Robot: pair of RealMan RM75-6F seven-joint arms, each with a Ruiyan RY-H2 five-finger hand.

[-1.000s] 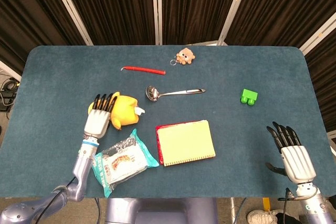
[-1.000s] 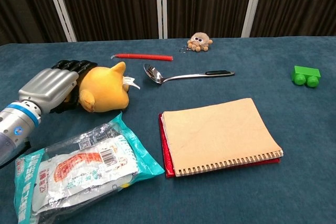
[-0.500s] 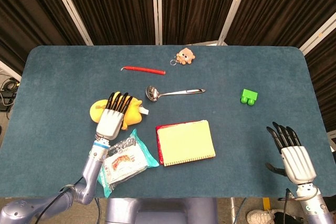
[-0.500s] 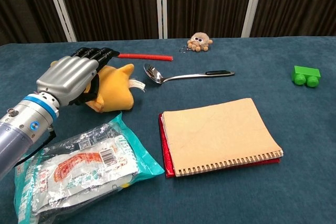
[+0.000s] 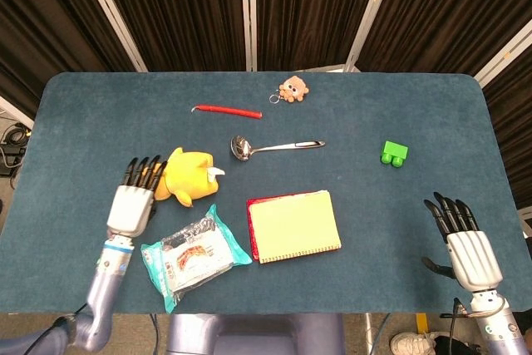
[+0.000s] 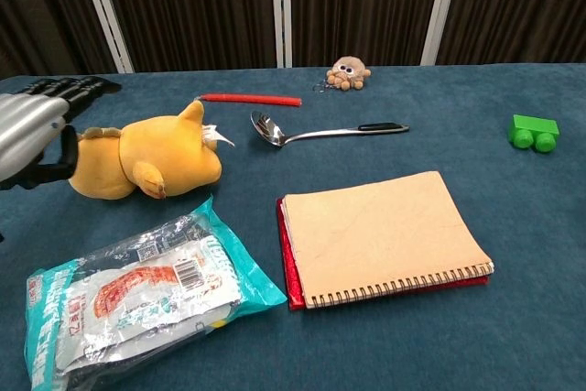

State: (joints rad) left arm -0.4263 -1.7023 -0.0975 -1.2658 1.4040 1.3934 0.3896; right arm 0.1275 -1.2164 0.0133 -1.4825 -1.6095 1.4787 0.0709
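Head view — left hand (image 5: pixel 131 199) now off the yellow plush toy (image 5: pixel 188 178), leftward, fingers spread, empty.

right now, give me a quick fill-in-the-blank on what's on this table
1. The left hand lies beside the yellow plush toy, and the right hand holds ____.
2. The spoon lies between the red stick and the ____.
3. The building block is ____ in colour.
4. The keychain toy lies near the table's ____ edge.

Missing words: nothing; notebook; green; far
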